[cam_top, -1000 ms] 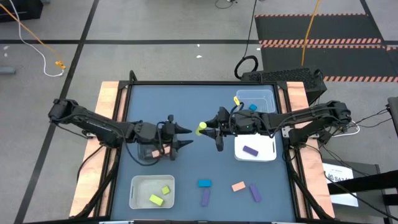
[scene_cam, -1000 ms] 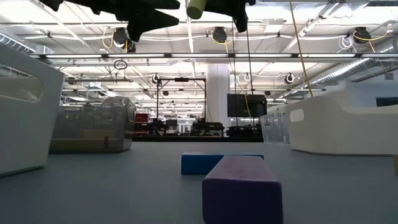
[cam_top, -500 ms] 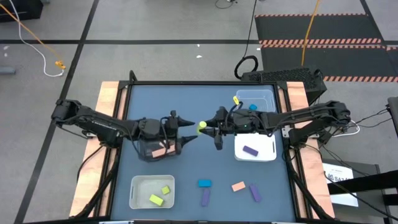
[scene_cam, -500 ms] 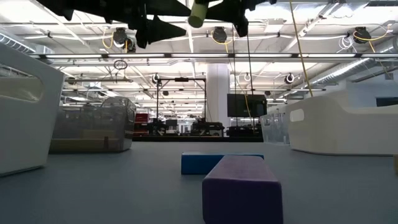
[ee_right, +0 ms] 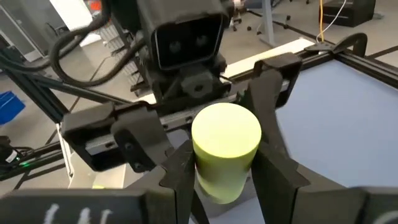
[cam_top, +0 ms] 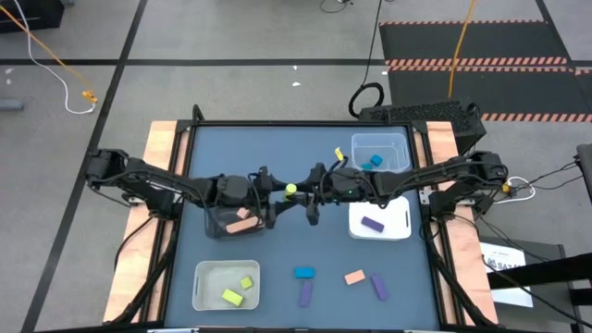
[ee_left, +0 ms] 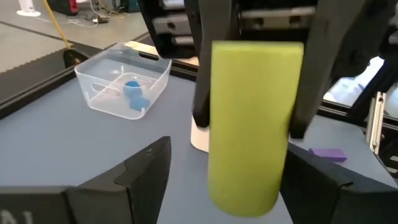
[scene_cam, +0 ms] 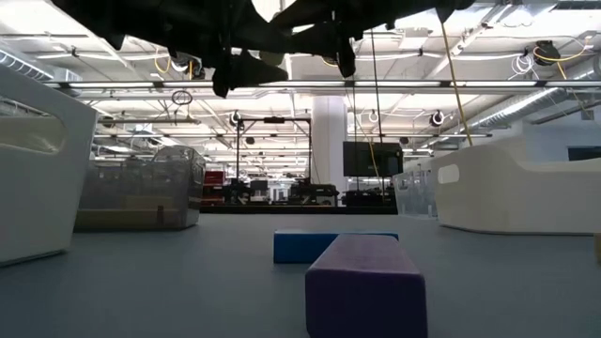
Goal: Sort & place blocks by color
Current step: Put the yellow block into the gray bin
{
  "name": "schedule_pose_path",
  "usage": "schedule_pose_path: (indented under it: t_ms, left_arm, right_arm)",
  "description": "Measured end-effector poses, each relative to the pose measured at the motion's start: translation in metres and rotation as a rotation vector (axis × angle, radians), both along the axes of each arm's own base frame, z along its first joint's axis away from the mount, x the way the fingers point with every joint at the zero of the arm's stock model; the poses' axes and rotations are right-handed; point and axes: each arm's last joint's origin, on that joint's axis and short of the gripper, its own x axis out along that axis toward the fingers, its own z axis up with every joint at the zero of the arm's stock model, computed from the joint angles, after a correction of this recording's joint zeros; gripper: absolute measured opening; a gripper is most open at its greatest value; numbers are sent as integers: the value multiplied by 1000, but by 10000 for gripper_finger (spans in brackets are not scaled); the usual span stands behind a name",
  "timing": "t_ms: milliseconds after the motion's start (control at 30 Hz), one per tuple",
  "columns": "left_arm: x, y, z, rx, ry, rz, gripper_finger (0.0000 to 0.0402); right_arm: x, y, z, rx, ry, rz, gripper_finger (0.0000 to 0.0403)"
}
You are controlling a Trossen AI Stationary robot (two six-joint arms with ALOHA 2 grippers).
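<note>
Above the table [cam_top: 277, 148], arms hide most of the yellow-green cylinder [cam_top: 290, 190].

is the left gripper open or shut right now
Open: the left gripper has its fingers spread either side of the yellow-green cylinder, held by the right gripper.

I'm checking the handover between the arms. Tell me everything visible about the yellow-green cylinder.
The yellow-green cylinder is short, smooth and matte, with flat round ends and no markings. It is held in the air above the middle of the table, clamped on its sides by the right gripper. The left gripper faces it with open jaws on either side of it; the frames do not show whether they touch it. One end points toward the right wrist camera.
</note>
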Motion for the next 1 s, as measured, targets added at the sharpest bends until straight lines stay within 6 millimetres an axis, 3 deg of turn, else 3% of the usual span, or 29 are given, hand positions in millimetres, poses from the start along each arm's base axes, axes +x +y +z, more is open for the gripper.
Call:
schedule_pose_path:
  t_ms: [167,367,667,833,1000]
  left_arm:
    - [0,0,0,0,-2,-2,217]
    - [1,-1,1,-7,-17,-27,125]
    - [1,-1,2,-121,-31,-33,125]
    - [1,-1,2,-181,-37,-22,125]
    - [0,-8,2,-456,-21,-121,125]
  right_arm:
    - [0,1,0,10,0,37,121]
    - [0,1,0,12,4,45,133]
    - [-14,-4,5,-11,93,47,211]
    - [-41,-8,17,-12,204,34,235]
    - [-69,0,23,51,338,40,237]
